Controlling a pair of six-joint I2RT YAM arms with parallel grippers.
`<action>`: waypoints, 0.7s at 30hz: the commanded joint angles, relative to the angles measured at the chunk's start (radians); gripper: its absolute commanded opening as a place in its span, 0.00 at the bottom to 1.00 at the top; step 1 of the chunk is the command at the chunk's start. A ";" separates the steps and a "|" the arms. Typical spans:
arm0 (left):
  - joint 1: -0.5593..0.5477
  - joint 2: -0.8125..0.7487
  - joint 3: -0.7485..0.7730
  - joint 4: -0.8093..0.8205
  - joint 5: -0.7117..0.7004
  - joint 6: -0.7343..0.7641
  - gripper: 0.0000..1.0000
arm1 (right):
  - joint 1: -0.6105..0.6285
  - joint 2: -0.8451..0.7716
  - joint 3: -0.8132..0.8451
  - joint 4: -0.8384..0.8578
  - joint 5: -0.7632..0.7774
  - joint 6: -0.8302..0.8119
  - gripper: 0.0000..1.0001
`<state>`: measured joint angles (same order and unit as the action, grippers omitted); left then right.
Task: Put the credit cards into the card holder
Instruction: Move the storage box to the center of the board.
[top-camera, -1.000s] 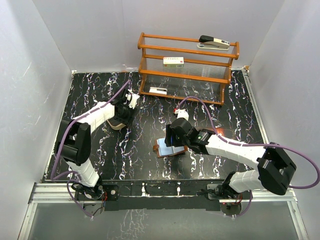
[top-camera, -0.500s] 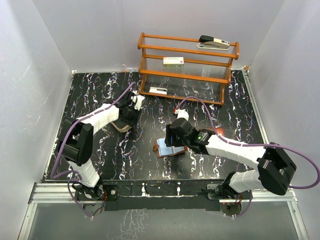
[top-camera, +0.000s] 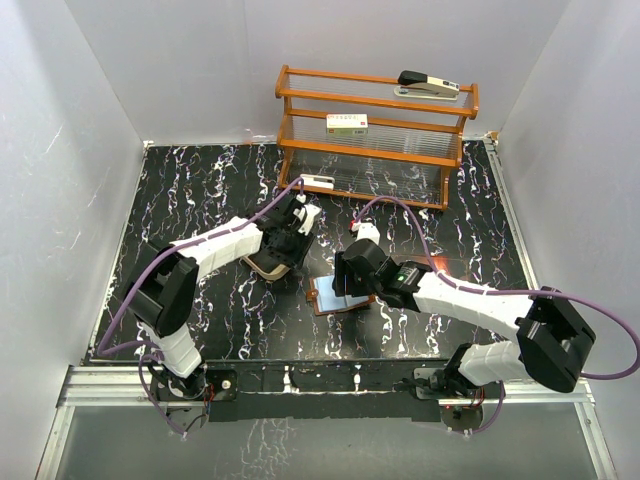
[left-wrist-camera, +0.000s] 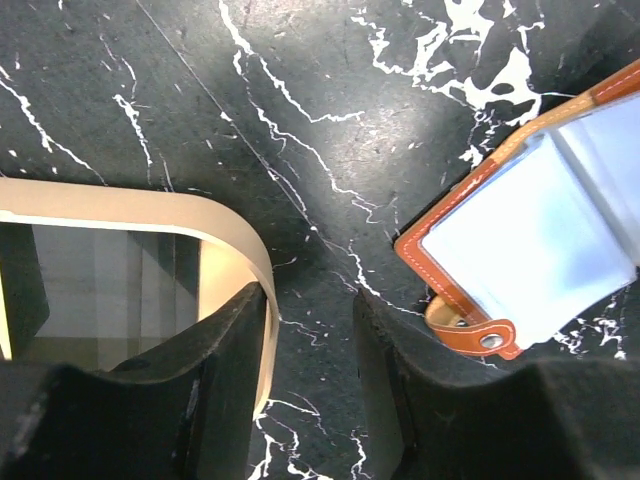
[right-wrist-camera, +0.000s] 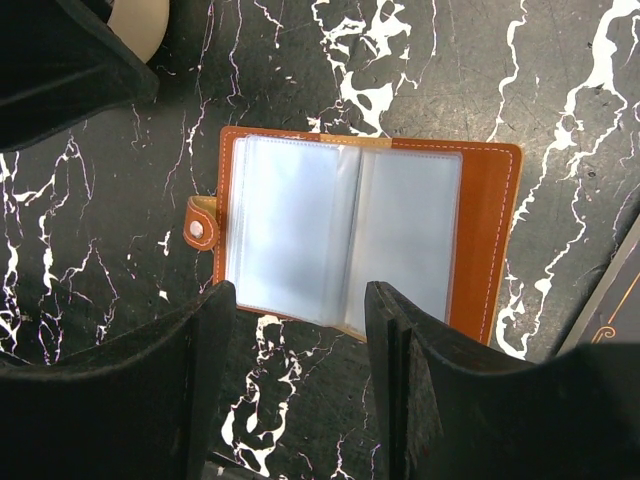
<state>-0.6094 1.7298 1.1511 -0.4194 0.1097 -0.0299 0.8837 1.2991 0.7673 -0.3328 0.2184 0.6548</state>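
Right wrist view: right gripper (right-wrist-camera: 298, 305), fingers apart, empty, poised above card holder (right-wrist-camera: 400, 230), which lies open and flat, probably to steady it. Left wrist view: left gripper (left-wrist-camera: 310, 300), fingers apart, empty, at tray (left-wrist-camera: 150, 205) rim, card holder corner just beside. Credit cards not made out anywhere. Top view only: rack (top-camera: 375, 135) beyond.

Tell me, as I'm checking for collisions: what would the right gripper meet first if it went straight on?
Probably the wallet: it lies open straight ahead of the right gripper, in line with the gap between its spread fingers. How far the gripper is above it, I cannot tell.
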 joint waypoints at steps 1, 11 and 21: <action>-0.009 -0.013 0.057 -0.025 0.002 -0.034 0.42 | 0.006 -0.036 -0.007 0.050 0.028 -0.006 0.53; -0.009 -0.059 0.124 -0.077 -0.260 0.056 0.60 | 0.006 -0.017 -0.003 0.065 0.022 -0.006 0.53; 0.005 -0.028 0.147 -0.128 -0.410 0.204 0.69 | 0.006 -0.014 0.007 0.061 0.021 -0.004 0.53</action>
<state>-0.6144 1.7203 1.2606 -0.5026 -0.2531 0.0952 0.8837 1.2980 0.7559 -0.3141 0.2180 0.6548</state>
